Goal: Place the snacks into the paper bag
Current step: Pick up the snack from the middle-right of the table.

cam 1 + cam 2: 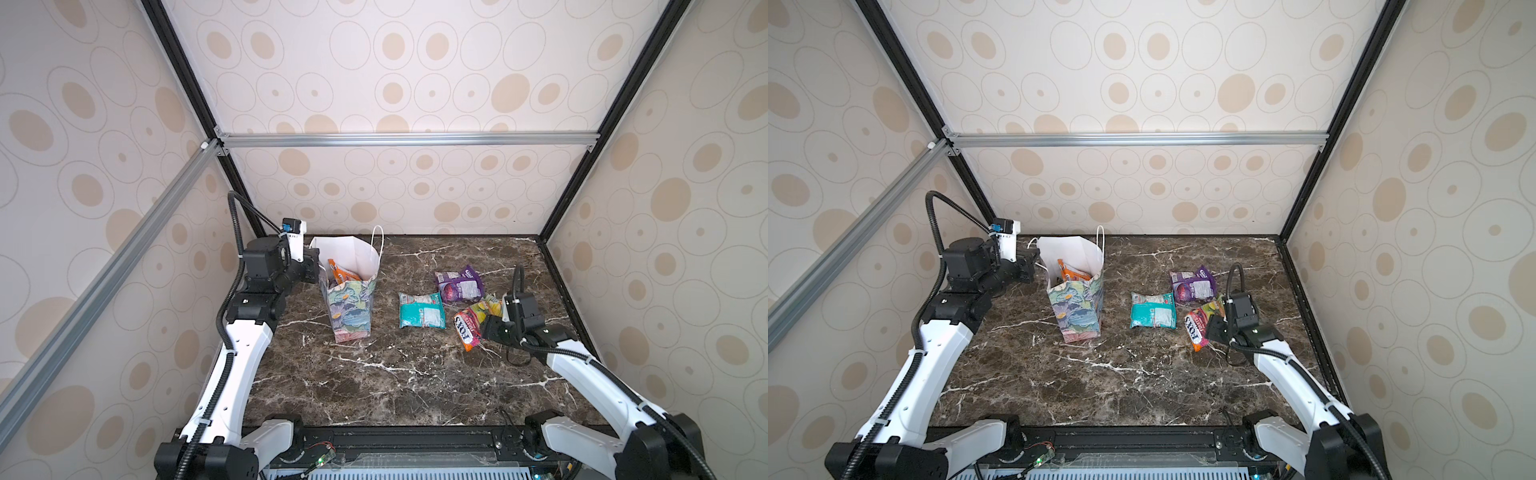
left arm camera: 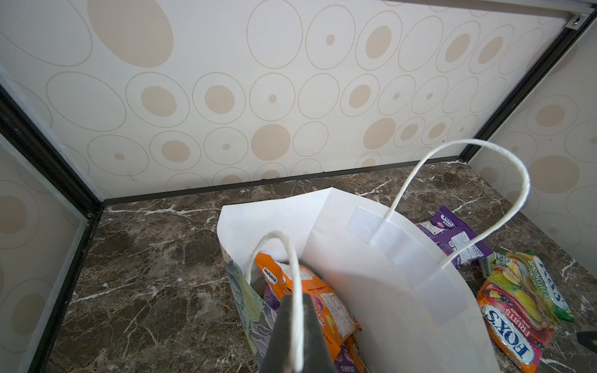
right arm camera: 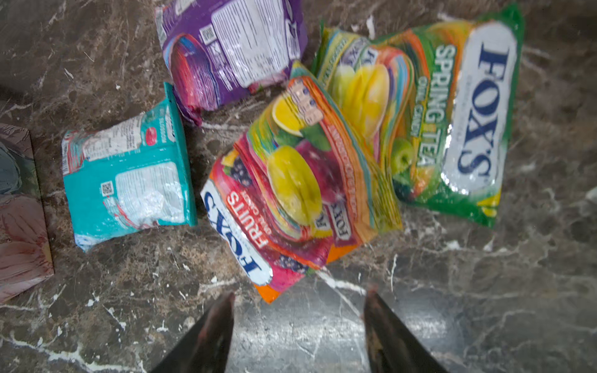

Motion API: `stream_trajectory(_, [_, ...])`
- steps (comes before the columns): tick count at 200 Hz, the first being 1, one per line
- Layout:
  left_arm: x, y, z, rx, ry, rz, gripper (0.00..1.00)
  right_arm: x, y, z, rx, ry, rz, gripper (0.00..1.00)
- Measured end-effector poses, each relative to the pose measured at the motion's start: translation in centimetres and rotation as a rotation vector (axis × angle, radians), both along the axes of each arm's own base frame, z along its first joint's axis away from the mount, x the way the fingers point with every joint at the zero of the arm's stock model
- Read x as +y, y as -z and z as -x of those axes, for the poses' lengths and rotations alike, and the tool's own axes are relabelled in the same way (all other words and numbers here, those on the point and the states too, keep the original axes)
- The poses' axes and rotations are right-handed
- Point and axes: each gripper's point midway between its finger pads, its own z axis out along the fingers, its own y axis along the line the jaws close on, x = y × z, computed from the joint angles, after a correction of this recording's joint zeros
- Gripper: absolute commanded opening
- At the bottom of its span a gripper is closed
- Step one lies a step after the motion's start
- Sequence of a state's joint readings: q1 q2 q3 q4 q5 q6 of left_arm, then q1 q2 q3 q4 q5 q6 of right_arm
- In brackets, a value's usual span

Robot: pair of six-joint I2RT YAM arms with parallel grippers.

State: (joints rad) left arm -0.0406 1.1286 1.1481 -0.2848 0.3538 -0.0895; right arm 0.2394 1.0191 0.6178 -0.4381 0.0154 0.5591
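1. Paper gift bag point(image 1: 351, 307), pastel floral outside and plain white inside, stands upright on the left side of the dark marbled table point(image 1: 395, 374), mouth open.
2. Contents: the left wrist view shows an orange crinkly plastic packet point(image 2: 316, 300) lying over a purple berries packet point(image 2: 344, 360). The bag wall hides any fuller count.
3. Outstanding: four snacks lie on the table to the bag's right. They are a teal plastic packet point(image 1: 420, 316), a purple plastic packet point(image 1: 461, 284), a multicolour "FOX'S Fruits" packet point(image 1: 467, 328) and a green "Spring Tea" packet point(image 3: 452, 113) whose edge sits under the fruits packet.
4. Assessment: the task appears partly complete, with four packets left to load.
5. Left gripper point(image 2: 295, 310) is clamped on the near white cord handle point(image 2: 290, 258), at the bag's rim.
6. Right gripper point(image 3: 300, 292) has its jaws moderately apart and empty. It is low over bare table just beside the fruits packet's corner, and no contact is visible.
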Motion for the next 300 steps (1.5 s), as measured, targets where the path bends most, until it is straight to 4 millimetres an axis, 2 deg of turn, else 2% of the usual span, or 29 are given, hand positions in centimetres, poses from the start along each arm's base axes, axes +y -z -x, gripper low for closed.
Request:
stream_trajectory(24, [0.0,0.0,0.0,0.000,0.003,0.001,0.00,-1.6,1.0,1.1,-0.027,0.106,-0.056,0.64])
stream_trajectory(64, [-0.1,0.0,0.0,0.000,0.007,0.002,0.00,-4.2,2.8,0.5,-0.080,0.285,-0.188,0.59])
stream_trajectory(104, [-0.1,0.0,0.0,0.000,0.007,0.002,0.00,-3.1,4.3,-1.1,-0.084,0.280,-0.302,0.45])
stream_trajectory(154, [-0.1,0.0,0.0,0.000,0.007,0.002,0.00,-2.2,5.8,-2.4,-0.109,0.282,-0.393,0.44])
stream_trajectory(170, [-0.1,0.0,0.0,0.000,0.006,0.002,0.00,-2.1,5.8,-2.8,-0.121,0.279,-0.410,0.47])
stream_trajectory(195, [-0.1,0.0,0.0,0.000,0.007,0.002,0.00,-1.9,5.5,-3.4,-0.145,0.276,-0.433,0.46])
stream_trajectory(247, [-0.1,0.0,0.0,0.000,0.006,0.002,0.00,-2.1,5.9,-4.0,-0.170,0.292,-0.444,0.16])
stream_trajectory(258, [-0.1,0.0,0.0,0.000,0.006,0.002,0.00,-2.2,5.9,-4.2,-0.178,0.298,-0.445,0.00])
stream_trajectory(300, [-0.1,0.0,0.0,0.000,0.005,0.002,0.00,-2.1,5.4,-4.8,-0.194,0.279,-0.443,0.00])
